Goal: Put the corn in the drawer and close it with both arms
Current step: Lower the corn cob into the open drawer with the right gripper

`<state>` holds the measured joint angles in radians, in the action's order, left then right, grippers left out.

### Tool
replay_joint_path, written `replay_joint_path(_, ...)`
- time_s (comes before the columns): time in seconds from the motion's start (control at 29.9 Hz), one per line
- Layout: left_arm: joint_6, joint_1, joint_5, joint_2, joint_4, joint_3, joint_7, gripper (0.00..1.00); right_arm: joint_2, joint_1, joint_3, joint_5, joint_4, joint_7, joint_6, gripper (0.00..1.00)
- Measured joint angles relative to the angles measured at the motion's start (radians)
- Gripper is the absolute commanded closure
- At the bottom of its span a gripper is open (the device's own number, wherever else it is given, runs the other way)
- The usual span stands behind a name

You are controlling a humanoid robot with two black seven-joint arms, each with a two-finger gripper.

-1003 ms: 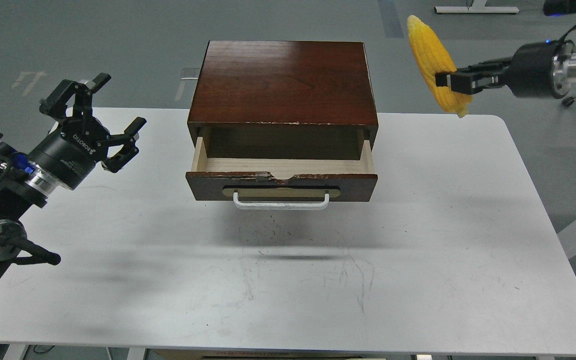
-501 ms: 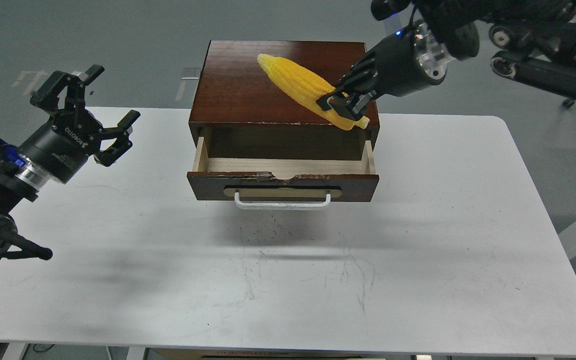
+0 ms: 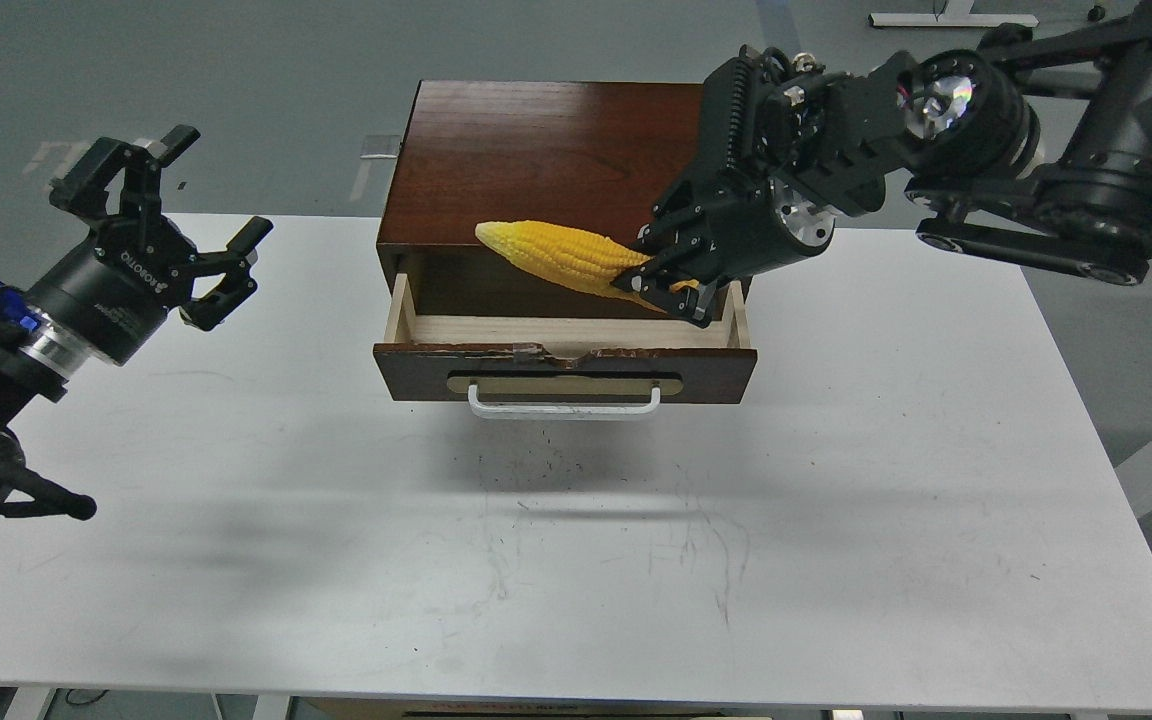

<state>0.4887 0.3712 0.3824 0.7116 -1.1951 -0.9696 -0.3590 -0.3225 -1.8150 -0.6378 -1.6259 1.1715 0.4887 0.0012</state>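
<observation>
Clamping the thick end of the corn (image 3: 566,256), the right gripper (image 3: 664,290) hangs over the right part of the open drawer (image 3: 564,340), its fingers pressed onto the cob and covering that end, so only a yellow scrap shows between them. The cob lies nearly level above the drawer opening, its tapered tip pointing toward the drawer's left side, and whether it touches the pale wood floor cannot be told. The wrist hides the cabinet's (image 3: 536,170) right front corner and the back right of the drawer.

The drawer's inside back is in shadow under the cabinet top. Its chipped front edge and white handle (image 3: 563,402) stand clear of both arms.

The left gripper (image 3: 191,225) is held well to the left of the drawer above the worktop (image 3: 836,500), fingers spread apart and holding nothing; its arm is cut off by the picture's left edge. Bare worktop lies in front of the drawer and on both sides of it.
</observation>
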Motion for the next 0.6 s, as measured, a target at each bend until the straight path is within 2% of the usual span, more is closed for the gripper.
replay_joint_path(0.23, 0.000, -0.001, 0.000, 0.002, 0.000, 0.000, 0.000, 0.00, 0.024, 0.052, -0.003, -0.020, -0.043, 0.000, -0.012, 0.88)
replay_joint_path(0.33, 0.000, -0.001, 0.000, 0.002, 0.000, 0.000, 0.000, 0.00, 0.047, 0.066, -0.003, -0.023, -0.066, 0.000, -0.013, 0.79)
replay_joint_path(0.37, 0.000, -0.001, 0.000, 0.002, 0.000, 0.000, 0.000, 0.00, 0.055, 0.068, -0.003, -0.023, -0.072, 0.000, -0.013, 0.72)
replay_joint_path(0.43, 0.000, -0.001, 0.000, 0.002, 0.000, 0.000, 0.000, 0.00, 0.069, 0.074, -0.003, -0.023, -0.081, 0.000, -0.014, 0.69)
replay_joint_path(0.53, 0.000, -0.002, -0.001, 0.003, 0.000, 0.000, 0.000, 0.00, 0.083, 0.078, -0.003, -0.023, -0.086, 0.000, -0.014, 0.56)
replay_joint_path(0.6, 0.000, -0.003, -0.001, 0.003, 0.000, 0.000, 0.000, 0.00, 0.086, 0.084, -0.003, -0.022, -0.090, 0.000, -0.014, 0.52)
